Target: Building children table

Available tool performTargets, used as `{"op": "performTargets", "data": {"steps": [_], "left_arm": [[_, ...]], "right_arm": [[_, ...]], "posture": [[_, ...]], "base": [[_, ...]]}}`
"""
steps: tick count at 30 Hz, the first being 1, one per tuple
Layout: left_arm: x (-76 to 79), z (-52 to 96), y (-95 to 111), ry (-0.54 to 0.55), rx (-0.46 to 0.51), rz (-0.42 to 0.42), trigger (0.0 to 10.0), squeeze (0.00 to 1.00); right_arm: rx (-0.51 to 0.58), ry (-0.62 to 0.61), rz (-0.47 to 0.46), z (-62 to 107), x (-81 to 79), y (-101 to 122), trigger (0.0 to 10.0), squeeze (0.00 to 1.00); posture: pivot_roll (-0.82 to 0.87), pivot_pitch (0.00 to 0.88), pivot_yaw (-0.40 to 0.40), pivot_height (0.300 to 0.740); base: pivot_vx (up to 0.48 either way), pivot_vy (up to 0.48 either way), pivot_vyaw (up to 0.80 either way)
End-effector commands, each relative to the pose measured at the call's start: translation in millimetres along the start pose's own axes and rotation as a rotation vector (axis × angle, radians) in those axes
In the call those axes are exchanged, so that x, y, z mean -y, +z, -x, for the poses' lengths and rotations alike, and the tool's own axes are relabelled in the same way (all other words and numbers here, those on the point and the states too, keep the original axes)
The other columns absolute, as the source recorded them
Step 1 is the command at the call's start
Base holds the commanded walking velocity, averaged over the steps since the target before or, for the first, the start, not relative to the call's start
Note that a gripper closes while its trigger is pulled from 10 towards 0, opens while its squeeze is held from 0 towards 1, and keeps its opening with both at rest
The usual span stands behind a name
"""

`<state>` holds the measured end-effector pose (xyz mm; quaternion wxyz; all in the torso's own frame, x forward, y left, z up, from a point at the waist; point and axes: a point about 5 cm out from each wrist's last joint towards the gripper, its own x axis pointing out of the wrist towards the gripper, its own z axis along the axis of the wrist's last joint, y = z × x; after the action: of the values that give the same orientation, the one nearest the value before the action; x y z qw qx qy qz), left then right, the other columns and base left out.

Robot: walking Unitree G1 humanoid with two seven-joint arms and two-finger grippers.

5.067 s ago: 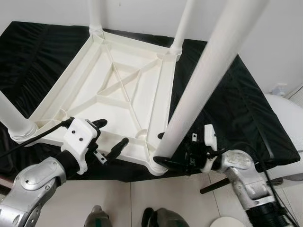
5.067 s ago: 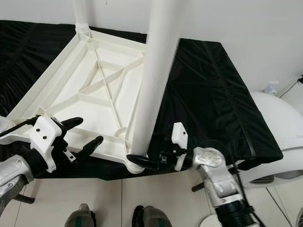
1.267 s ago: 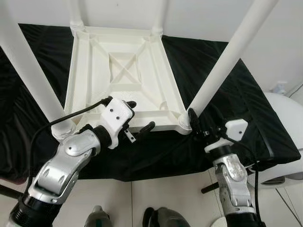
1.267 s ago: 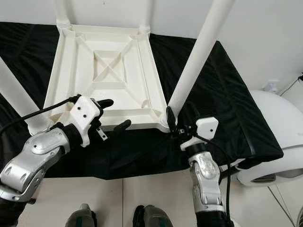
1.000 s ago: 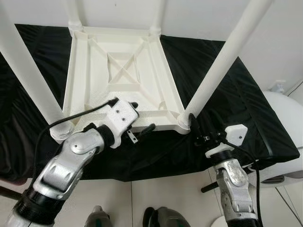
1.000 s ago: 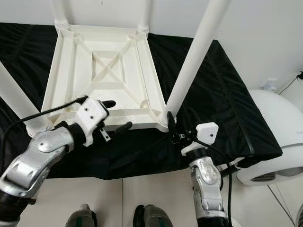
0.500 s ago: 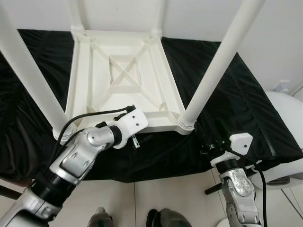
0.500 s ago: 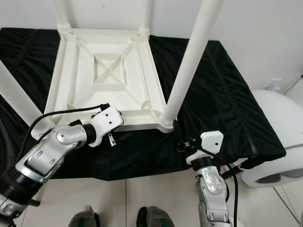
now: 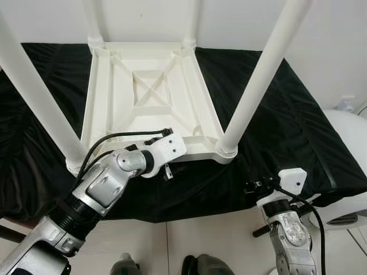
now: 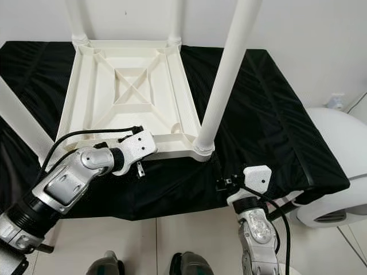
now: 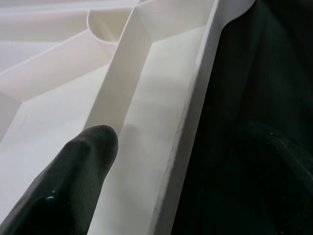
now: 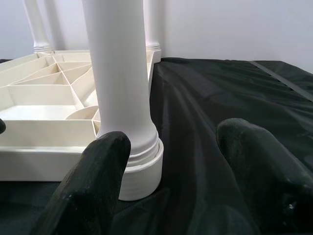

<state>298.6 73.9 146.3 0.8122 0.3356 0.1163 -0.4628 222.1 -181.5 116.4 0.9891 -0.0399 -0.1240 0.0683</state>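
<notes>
Upturned children table [image 9: 150,97] on black cloth [image 9: 275,126], four legs up.
Left pincer [image 9: 167,150] at table's near rim, grip state unclear; right pincer [image 12: 171,181] spread, released, just short of near-right leg [image 10: 226,69], upright ahead.

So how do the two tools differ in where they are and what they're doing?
The left tool is at the upturned table's near rim, one finger inside the frame; the right tool sits back off the table over the black cloth. The right tool is open, facing the near right leg without touching it; the left's grip can't be judged.
</notes>
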Motion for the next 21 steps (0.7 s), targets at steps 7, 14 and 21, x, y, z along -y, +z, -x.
{"op": "performTargets", "data": {"steps": [7, 14, 21], "left_arm": [[-5.8, -14.1, 5, -0.052, -0.049, 0.041, 10.0, 0.0], [-6.7, -22.8, 6, -0.101, -0.063, 0.113, 9.3, 0.0], [-6.7, -27.9, -3, -0.169, -0.097, 0.154, 5.4, 0.0]], "right_arm": [[-0.009, -0.023, 0.011, 4.4, -0.1, -1, 10.0, 0.0], [-0.007, -0.024, 0.009, 2.9, -1.9, 0, 10.0, 0.0], [-0.006, -0.034, 0.022, 3.9, -1.6, 1, 10.0, 0.0]], "posture": [[0.01, 0.073, -0.019, 0.74], [0.01, 0.077, -0.01, 0.74], [0.0, 0.083, 0.002, 0.74]], "base": [[0.0, 0.0, 0.0], [0.0, 0.0, 0.0], [0.0, 0.0, 0.0]]}}
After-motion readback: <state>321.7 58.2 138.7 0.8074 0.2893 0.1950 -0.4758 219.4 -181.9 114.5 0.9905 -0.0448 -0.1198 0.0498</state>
